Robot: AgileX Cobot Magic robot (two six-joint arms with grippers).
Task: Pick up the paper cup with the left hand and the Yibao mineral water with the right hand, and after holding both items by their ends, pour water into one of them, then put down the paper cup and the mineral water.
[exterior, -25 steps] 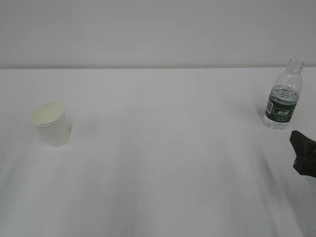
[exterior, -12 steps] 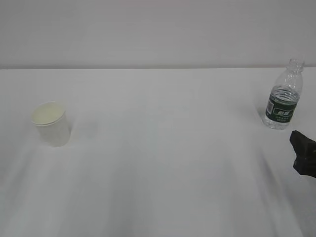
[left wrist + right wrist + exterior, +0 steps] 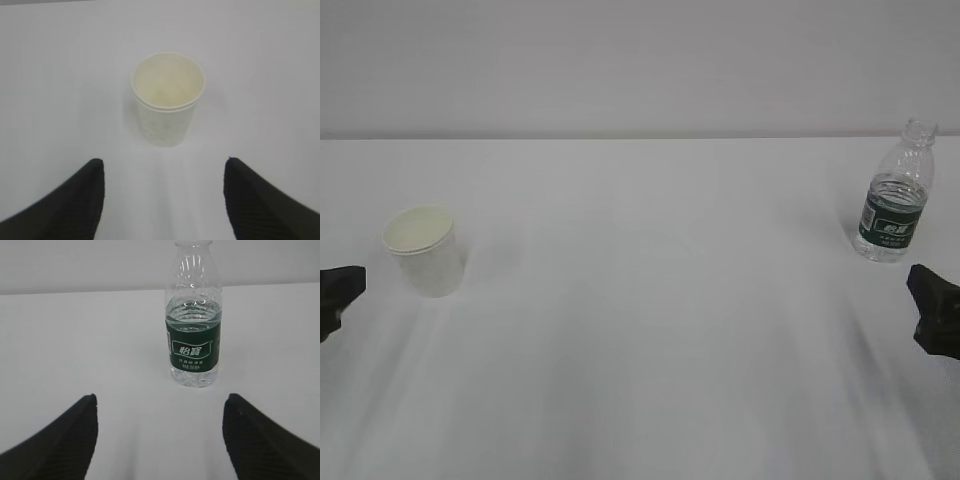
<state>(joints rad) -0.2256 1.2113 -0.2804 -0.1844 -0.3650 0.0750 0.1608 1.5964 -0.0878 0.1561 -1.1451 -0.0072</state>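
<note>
At your far left, the left hand (image 3: 162, 200) hangs short of the cup (image 3: 422, 250), jaws spread wide and empty. The cup stands upright on the white table (image 3: 650, 330), near its left side. Well apart at the right, the bottle (image 3: 895, 195) stands upright and uncapped, water up to its label. Just before it, your right hand (image 3: 160, 440) waits, jaws wide, holding nothing.

Bare lab bench: white table (image 3: 650, 330), blank wall (image 3: 620, 60)
</note>
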